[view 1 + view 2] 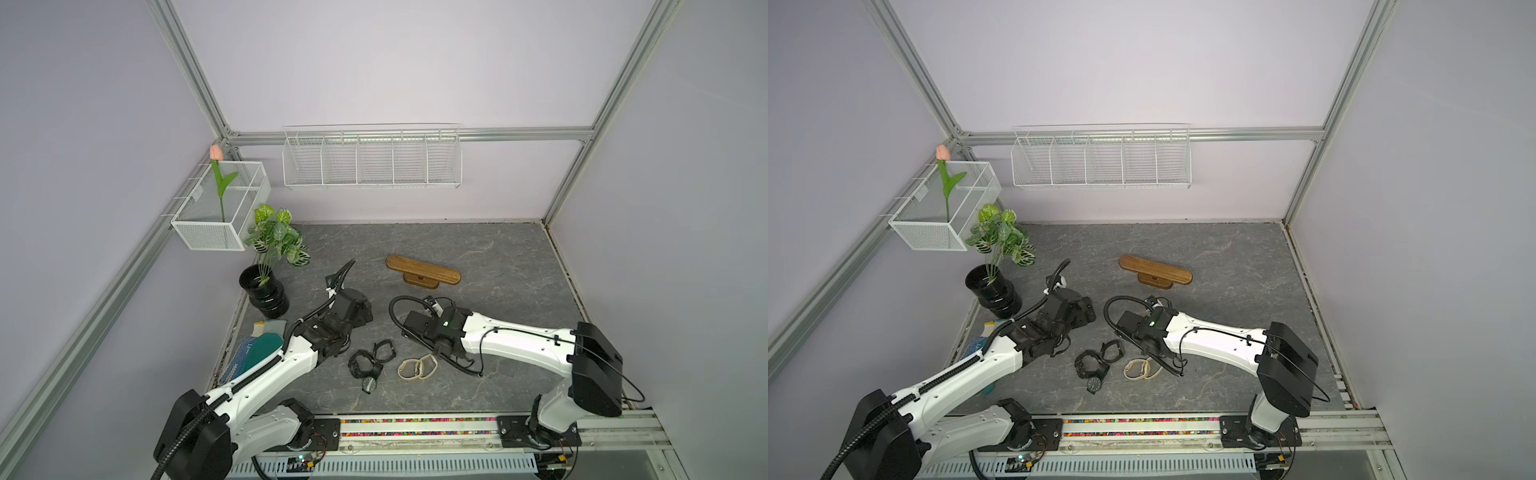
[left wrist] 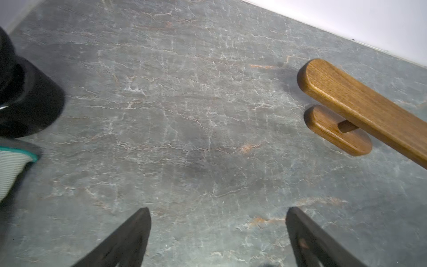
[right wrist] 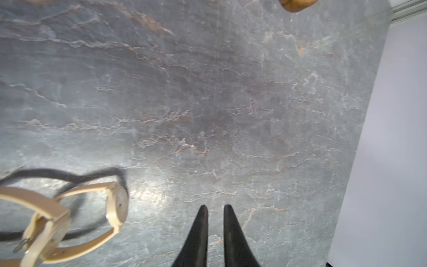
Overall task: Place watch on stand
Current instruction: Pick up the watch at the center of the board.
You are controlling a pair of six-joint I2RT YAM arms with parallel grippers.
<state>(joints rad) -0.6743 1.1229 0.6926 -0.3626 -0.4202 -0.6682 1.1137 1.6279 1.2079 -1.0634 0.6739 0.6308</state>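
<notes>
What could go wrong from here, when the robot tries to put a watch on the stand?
1. The two beige watches lie against each other, so lifting one may drag the other.
2. The black watches are also bunched together; the same may happen.
3. The stand has a long bar on a small base; pushing a strap onto one end may tip or slide it.

The left tool (image 2: pixel 217 215) hovers with jaws spread wide, while the right tool (image 3: pixel 216 208) is nearly closed, apparently empty
</notes>
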